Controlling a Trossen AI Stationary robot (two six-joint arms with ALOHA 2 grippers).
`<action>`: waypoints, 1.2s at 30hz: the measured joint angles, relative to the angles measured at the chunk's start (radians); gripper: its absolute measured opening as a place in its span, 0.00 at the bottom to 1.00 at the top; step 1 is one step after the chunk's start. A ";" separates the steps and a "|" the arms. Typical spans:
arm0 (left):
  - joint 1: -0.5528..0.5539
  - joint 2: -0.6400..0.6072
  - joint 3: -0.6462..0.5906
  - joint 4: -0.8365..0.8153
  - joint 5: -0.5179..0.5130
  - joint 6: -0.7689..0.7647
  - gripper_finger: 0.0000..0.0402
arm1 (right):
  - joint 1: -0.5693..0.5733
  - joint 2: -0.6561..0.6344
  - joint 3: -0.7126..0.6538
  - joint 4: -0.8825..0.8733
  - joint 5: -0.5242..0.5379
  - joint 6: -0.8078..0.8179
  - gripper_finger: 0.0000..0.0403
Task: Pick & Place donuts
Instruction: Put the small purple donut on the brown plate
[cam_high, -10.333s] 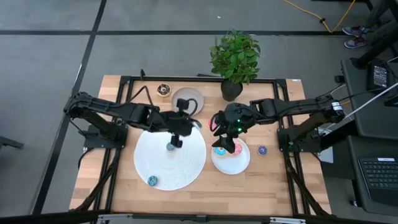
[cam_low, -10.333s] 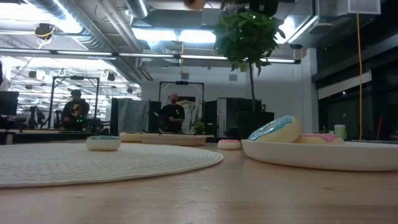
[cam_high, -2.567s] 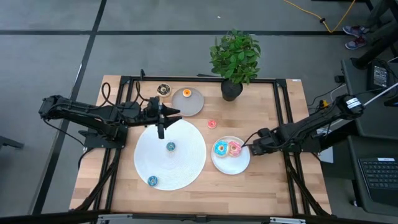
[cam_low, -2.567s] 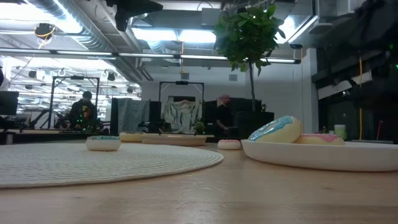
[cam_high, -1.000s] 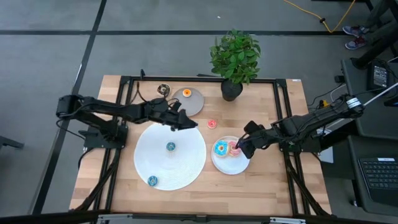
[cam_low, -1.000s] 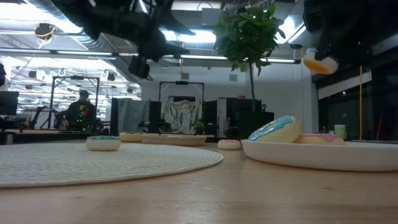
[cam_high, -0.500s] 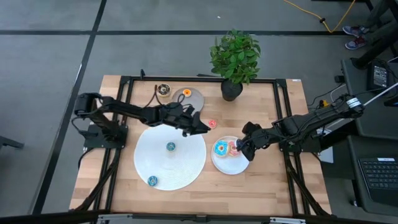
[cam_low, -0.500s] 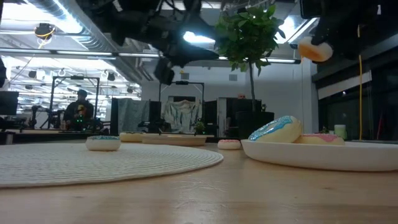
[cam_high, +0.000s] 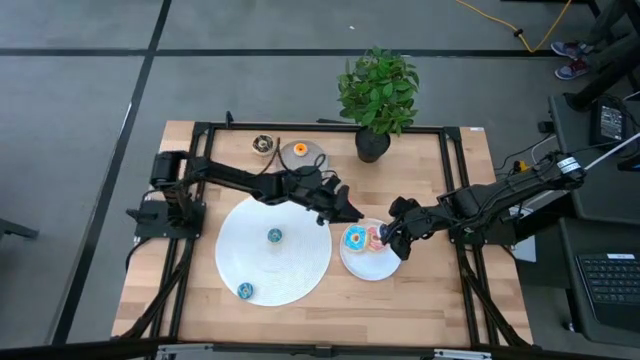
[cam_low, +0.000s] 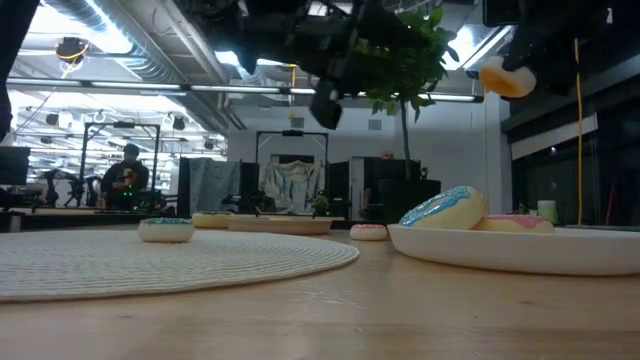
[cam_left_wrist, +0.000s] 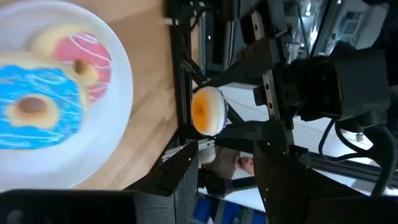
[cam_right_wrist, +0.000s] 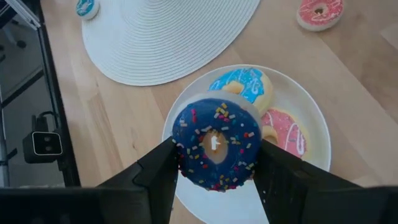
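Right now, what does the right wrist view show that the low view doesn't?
Right wrist only: the dark blue sprinkled top of the donut held in the right hand, and the small teal donut on the big white disc.

Low only: the plant and a person in the room behind.

Both: the held donut (underside only in the low view), the white plate with the blue donut and pink donut.

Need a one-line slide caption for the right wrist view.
Right gripper holds a dark blue sprinkled donut above the white plate with blue and pink donuts.
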 joint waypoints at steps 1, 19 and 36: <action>-0.002 0.012 0.012 0.001 0.002 -0.006 0.36 | 0.000 0.000 0.000 0.000 -0.005 -0.003 0.47; -0.028 0.103 0.127 -0.040 0.026 -0.041 0.36 | 0.000 0.043 0.000 0.048 -0.045 -0.048 0.47; -0.049 0.117 0.143 -0.095 0.042 -0.037 0.36 | -0.008 0.091 -0.001 0.141 -0.089 -0.070 0.47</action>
